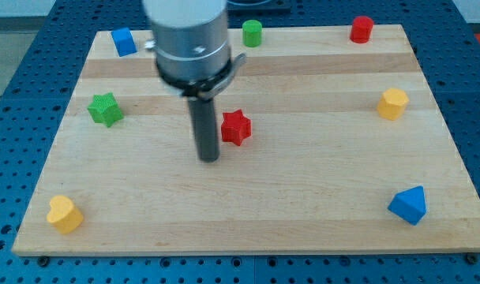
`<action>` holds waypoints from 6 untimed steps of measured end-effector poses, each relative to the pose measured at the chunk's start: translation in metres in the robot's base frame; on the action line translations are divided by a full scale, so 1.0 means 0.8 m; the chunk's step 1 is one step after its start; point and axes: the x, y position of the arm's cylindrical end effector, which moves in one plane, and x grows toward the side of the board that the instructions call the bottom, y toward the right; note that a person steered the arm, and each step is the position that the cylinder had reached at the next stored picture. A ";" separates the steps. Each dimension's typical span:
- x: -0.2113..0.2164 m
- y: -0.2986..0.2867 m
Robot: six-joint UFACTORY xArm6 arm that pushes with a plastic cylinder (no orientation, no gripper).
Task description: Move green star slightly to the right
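The green star (105,109) lies near the board's left edge, in the upper half. My tip (209,159) stands on the board near the middle, well to the right of the green star and a little lower. The red star (236,127) lies just right of the rod, slightly above the tip, with a small gap between them.
A blue block (124,41) sits at the top left, a green cylinder (252,33) at the top middle, a red cylinder (361,29) at the top right. A yellow hexagonal block (393,103) lies at the right, a blue block (408,205) at the bottom right, a yellow heart (64,214) at the bottom left.
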 end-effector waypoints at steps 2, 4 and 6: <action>-0.006 -0.149; -0.006 -0.150; -0.034 -0.231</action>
